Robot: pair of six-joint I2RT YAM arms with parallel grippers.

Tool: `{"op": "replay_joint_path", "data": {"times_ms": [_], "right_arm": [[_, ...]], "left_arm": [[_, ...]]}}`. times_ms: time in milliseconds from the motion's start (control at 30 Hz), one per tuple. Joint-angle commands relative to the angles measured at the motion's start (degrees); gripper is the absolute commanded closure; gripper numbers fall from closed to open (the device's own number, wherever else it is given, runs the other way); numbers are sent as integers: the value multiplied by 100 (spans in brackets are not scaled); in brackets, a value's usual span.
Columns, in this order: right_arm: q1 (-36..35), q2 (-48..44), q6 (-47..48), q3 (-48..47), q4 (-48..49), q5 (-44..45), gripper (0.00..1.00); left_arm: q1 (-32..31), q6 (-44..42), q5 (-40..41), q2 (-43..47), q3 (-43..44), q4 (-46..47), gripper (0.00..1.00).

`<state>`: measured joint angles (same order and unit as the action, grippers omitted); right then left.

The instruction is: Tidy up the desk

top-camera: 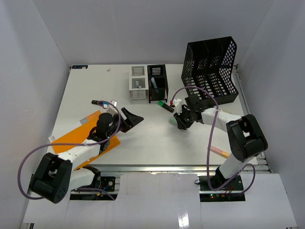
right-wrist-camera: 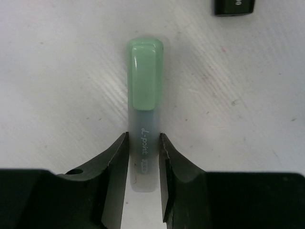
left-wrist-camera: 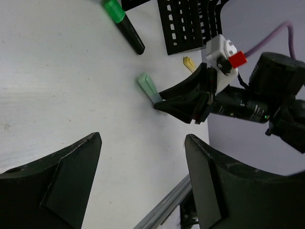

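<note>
The desk (top-camera: 152,138) is a white tabletop with a metal rail at the front. A pale green highlighter (right-wrist-camera: 144,95) lies flat on it, also visible in the left wrist view (left-wrist-camera: 147,86). My right gripper (right-wrist-camera: 144,143) has its jaws pressed against both sides of the highlighter's clear barrel; from above, that gripper (top-camera: 177,123) is low at centre right. My left gripper (left-wrist-camera: 143,143) is open with only bare desk between its fingers, and sits left of centre (top-camera: 133,117). A black marker with a green cap (top-camera: 166,105) lies just behind the right gripper.
A black mesh file rack (top-camera: 209,71) stands at the back right. A small white drawer unit (top-camera: 137,83) and a black pen holder (top-camera: 157,83) stand at the back centre. An orange folder (top-camera: 81,136) lies under the left arm, with a pen (top-camera: 104,102) beyond it. A pink-orange highlighter (top-camera: 219,151) lies front right.
</note>
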<state>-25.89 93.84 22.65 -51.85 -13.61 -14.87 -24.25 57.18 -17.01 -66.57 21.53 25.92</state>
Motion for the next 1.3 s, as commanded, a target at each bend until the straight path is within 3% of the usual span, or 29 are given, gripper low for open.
{"op": "replay_joint_path", "data": {"times_ms": [0, 333, 533, 800, 1100, 1167, 1267], "right_arm": [[25, -687, -76, 104, 28, -997, 92], [119, -1083, -272, 176, 70, -1983, 92], [136, -1293, -327, 202, 139, -2247, 92], [163, -1491, -376, 246, 192, -2520, 92], [212, -1609, -260, 276, 177, -2814, 91], [228, -1620, -125, 272, 128, -2900, 83], [297, -1600, 278, 176, -192, -3192, 41]], "left_arm": [[-356, 846, 358, -479, 418, 930, 18], [-1274, 1172, 905, -2189, 1138, 1977, 17], [-1646, 1146, 1052, -2673, 1641, 1938, 19], [-1837, 1233, 1121, -2992, 1671, 2241, 38], [-1883, 1167, 987, -3093, 1830, 2329, 67], [-1890, 1093, 980, -3070, 1846, 2305, 76], [-1890, 877, 1015, -2919, 1866, 2162, 83]]}}
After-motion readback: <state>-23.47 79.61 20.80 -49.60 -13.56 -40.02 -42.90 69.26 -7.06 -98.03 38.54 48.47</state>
